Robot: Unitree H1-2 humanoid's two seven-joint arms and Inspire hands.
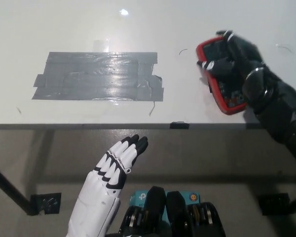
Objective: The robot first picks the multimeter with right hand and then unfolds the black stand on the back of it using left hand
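The red and black multimeter (218, 79) is at the right of the white table (187, 19), lying nearly flat, face up. My black right hand (234, 59) is shut on it, fingers wrapped over its top side, and covers much of its body. Its black stand cannot be seen from here. My white left hand (119, 159) hovers below the table's front edge at the lower left, open with fingers stretched together, well apart from the multimeter.
A large patch of grey tape (98, 76) covers the table's middle left. A small black clip (179, 125) sits on the front edge. Black tape (208, 74) lies under the multimeter. Table legs and a floor plate (45, 202) show below.
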